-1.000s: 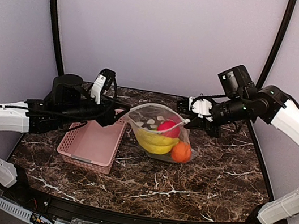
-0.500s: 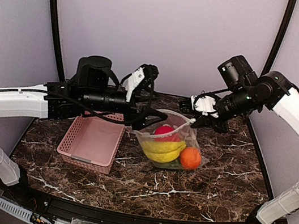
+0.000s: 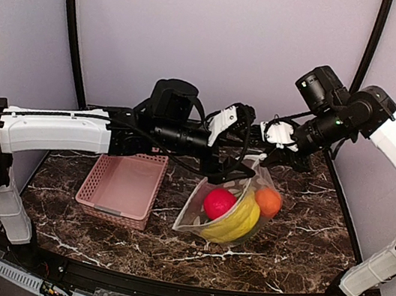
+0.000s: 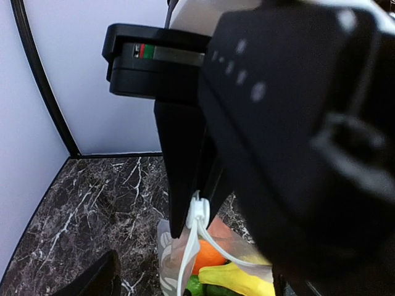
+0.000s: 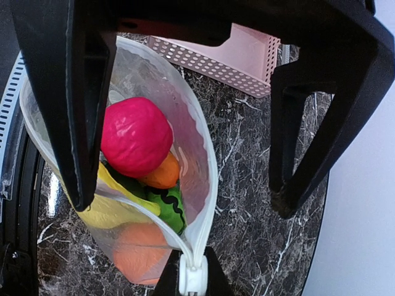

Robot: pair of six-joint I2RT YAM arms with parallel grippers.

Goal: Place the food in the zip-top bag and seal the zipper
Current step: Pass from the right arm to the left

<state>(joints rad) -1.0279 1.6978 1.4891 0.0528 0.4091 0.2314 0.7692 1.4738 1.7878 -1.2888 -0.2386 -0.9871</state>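
The polka-dot zip-top bag [image 3: 193,212] hangs tilted, its lower corner on the table. It holds the food: a magenta piece [image 3: 219,203], a banana [image 3: 237,221] and an orange [image 3: 267,201]. A green piece [image 5: 170,206] shows in the right wrist view. My right gripper [image 3: 263,157] is shut on the white slider [image 5: 193,277] of the zipper [image 5: 208,197] and holds the bag's top corner up. The bag's mouth gapes open below it. My left gripper [image 3: 236,172] is open near the mouth's held end, and one finger [image 5: 80,179] overlaps the rim.
The pink slotted basket [image 3: 122,185] stands on the dark marble table [image 3: 298,233], left of the bag and under the left arm. The two wrists are very close together above the bag. Black frame posts and lilac walls stand behind.
My left arm swung right from beside the basket to the bag's top, next to the right gripper. The bag went from upright to hanging tilted, and the food slid to its lower end.
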